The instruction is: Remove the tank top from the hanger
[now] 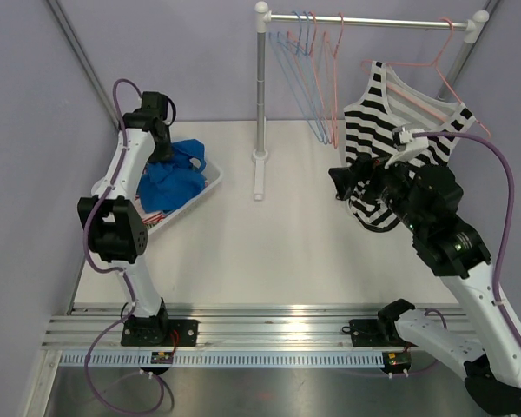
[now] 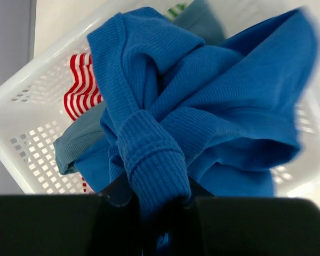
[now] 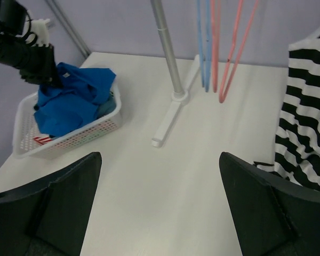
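Our left gripper [image 2: 160, 208] is pinching a fold of the blue garment [image 2: 202, 106], holding it bunched over the white basket [image 2: 26, 106] at the left side of the table [image 1: 286, 252]. A red-and-white striped piece [image 2: 82, 88] is lying in that basket too. Our right gripper [image 1: 346, 181] is hovering with its jaws spread wide and gripping nothing, just beside the lower edge of the striped tank top [image 1: 386, 130]. The tank top is hanging on the pink hanger [image 1: 430, 65] at the right end of the rail [image 1: 373, 22], while spare hangers [image 1: 317, 82] are hanging nearer the pole [image 1: 260, 87].
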You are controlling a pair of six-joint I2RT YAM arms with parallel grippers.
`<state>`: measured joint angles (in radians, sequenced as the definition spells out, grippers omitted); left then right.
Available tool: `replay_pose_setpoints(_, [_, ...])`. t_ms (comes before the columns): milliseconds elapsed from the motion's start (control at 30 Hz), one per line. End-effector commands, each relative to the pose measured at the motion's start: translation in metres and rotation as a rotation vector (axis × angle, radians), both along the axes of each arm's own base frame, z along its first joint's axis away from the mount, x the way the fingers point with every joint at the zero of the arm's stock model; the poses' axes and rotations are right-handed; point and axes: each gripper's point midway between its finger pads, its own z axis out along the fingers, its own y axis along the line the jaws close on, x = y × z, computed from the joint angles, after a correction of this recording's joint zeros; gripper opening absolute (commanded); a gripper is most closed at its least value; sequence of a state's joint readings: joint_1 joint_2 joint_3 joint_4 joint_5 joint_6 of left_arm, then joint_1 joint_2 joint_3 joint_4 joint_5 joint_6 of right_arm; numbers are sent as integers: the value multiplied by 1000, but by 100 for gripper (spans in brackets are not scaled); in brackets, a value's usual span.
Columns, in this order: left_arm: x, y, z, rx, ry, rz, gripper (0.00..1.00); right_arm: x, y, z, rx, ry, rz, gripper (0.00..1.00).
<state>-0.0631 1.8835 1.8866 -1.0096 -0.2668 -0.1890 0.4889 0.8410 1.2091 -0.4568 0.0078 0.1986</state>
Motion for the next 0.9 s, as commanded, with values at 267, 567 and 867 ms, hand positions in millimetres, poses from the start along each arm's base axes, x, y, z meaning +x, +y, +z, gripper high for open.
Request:
replay_pose_setpoints(267, [-5,4,-142,0,374,-14,0,46,-31,80,-42,-69,-267,100])
replay_pose_setpoints(567, [-2,18,-94,2,268,53,28,100,-106,82,-114,54,-517,99])
replay_pose_setpoints(867, [1,-8,10,-148,-14,-39,80,149,-151,50,-232,139,-582,99])
